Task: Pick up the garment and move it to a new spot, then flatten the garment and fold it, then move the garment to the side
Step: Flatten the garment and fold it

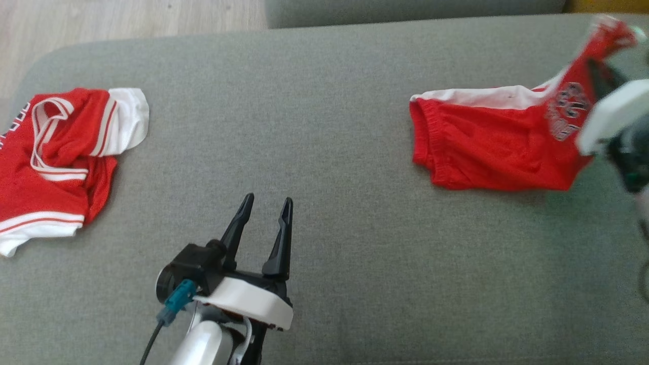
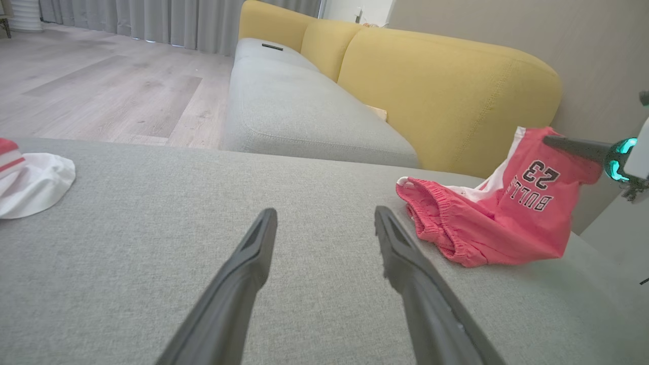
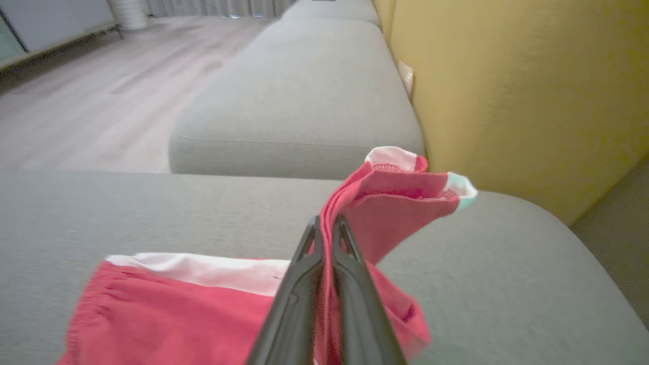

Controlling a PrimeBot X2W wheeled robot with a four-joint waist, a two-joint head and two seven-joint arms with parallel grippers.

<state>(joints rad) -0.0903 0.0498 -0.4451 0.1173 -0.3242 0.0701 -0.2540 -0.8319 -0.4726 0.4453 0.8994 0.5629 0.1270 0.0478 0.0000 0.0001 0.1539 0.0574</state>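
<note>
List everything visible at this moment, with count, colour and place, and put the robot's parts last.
shorts: one, red with a white band, right side of the near cushion, one end raised
jersey: one, red and white, crumpled at the near cushion's left edge
near cushion: one, grey, under both garments
far cushion: one, grey, beyond the near one
backrest: several sections, yellow, behind the cushions
floor: one, pale wood, beside the cushions
curtains: count unclear, grey, far end of the floor
left gripper: one, dark, open, over bare cushion between the garments
right gripper: one, dark, shut on the raised end of the shorts
</note>
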